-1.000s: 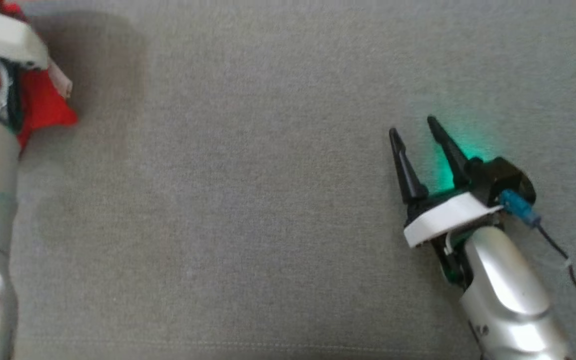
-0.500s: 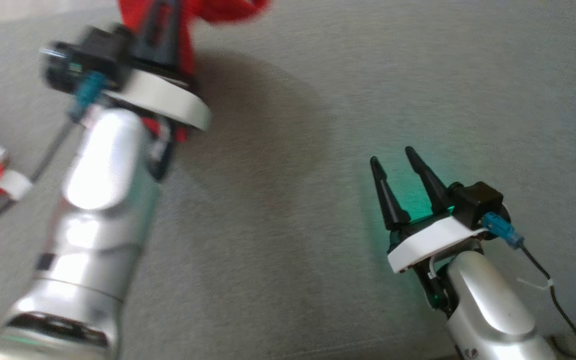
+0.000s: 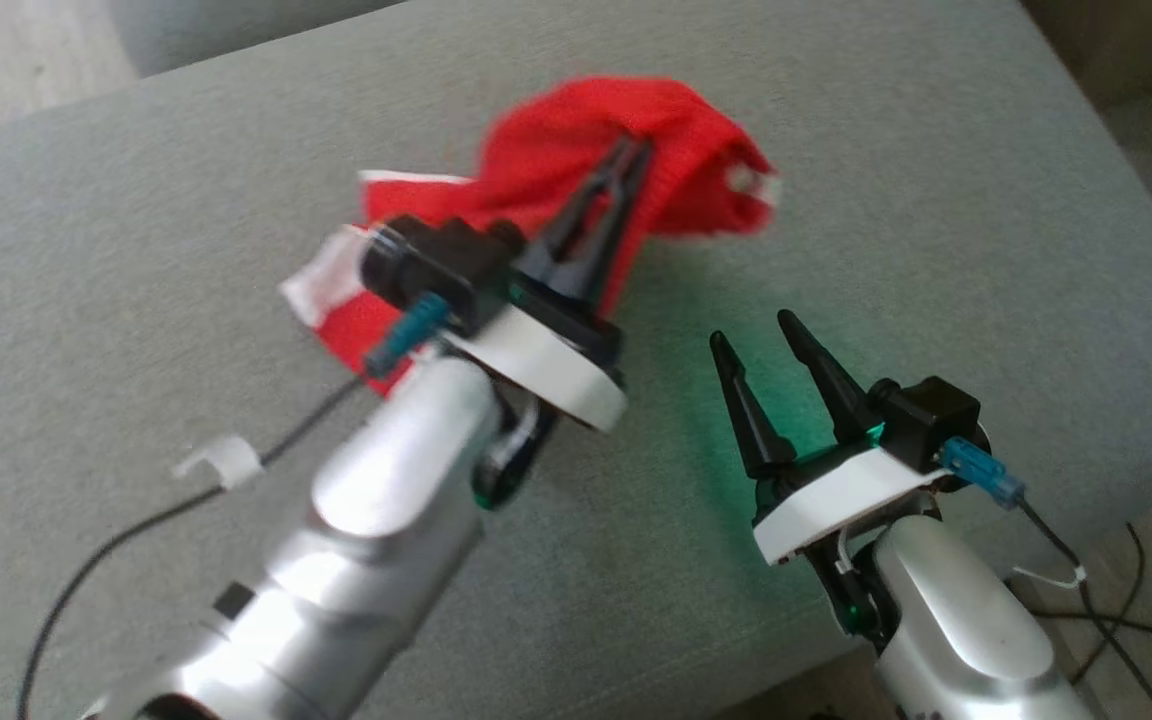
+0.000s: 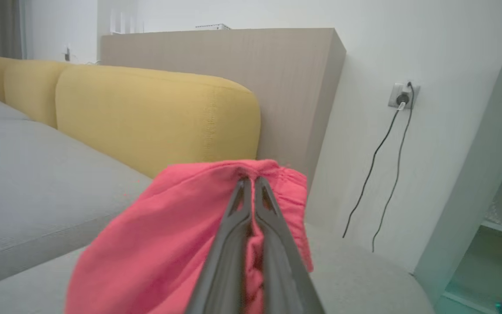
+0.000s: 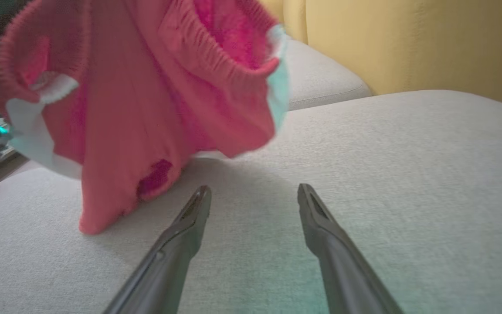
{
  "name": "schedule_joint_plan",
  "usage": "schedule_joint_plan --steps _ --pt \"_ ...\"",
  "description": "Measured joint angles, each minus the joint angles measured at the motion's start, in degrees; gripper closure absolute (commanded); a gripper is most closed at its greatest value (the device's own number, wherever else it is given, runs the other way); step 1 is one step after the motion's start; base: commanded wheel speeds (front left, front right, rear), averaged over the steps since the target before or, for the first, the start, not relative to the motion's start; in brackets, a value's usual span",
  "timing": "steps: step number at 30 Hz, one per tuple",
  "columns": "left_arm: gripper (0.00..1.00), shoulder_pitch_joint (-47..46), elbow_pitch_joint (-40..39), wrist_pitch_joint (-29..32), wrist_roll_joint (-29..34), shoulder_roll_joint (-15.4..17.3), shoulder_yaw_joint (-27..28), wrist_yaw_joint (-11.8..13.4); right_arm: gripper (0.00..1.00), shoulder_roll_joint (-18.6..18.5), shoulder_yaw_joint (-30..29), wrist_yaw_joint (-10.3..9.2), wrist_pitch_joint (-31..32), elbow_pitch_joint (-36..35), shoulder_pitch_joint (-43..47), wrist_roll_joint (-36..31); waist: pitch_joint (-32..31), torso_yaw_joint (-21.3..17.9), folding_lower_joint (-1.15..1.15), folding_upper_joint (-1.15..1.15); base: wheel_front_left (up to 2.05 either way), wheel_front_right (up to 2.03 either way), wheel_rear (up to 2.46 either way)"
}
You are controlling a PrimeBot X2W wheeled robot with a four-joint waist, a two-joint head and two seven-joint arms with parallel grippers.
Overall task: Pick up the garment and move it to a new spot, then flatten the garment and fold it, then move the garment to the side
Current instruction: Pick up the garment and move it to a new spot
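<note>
Even daylight is seen throughout, and a green glow is cast on the grey cushion point(image 3: 936, 250) between the fingers of the right gripper point(image 3: 750, 328). The garment point(image 3: 556, 140) is smeared by motion blur around the fingertips of the left gripper point(image 3: 634, 150) (its white trim most of all), with a faint shadow thrown beyond the right fingers.

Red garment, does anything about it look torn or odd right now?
The red garment hangs bunched from the shut left hand, its lower end on the grey cushion. In the right wrist view a darker patch low on it looks like a gap in the fabric; whether tear or seam opening, I cannot tell.
</note>
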Motion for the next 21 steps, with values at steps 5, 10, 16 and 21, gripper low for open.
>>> schedule_joint_plan --steps 5,10,16,21 --pt "0.95 1.0 -1.5 0.0 -3.3 0.0 -4.8 4.0 0.00 0.0 0.0 0.00 0.0 0.0 0.1 0.0 -0.6 -0.9 0.00 0.00 0.00 0.00 0.00" --pt "0.00 3.8 0.5 0.0 -3.0 0.1 -3.7 6.9 0.00 0.0 -0.7 0.00 0.0 -0.1 0.2 0.0 -0.8 0.5 0.00 0.00 0.00 0.00 0.00" --pt "0.00 10.4 0.0 0.0 2.9 0.9 5.4 8.3 0.00 0.1 -3.1 0.00 0.0 -0.2 0.5 -0.7 -1.6 3.4 0.01 0.00 0.00 0.00 0.00" --pt "0.00 18.0 -1.1 0.0 6.2 2.2 11.8 8.4 0.00 0.1 -6.3 0.00 0.0 -0.2 2.1 -2.1 -2.6 5.8 0.01 0.00 0.00 0.00 0.00"
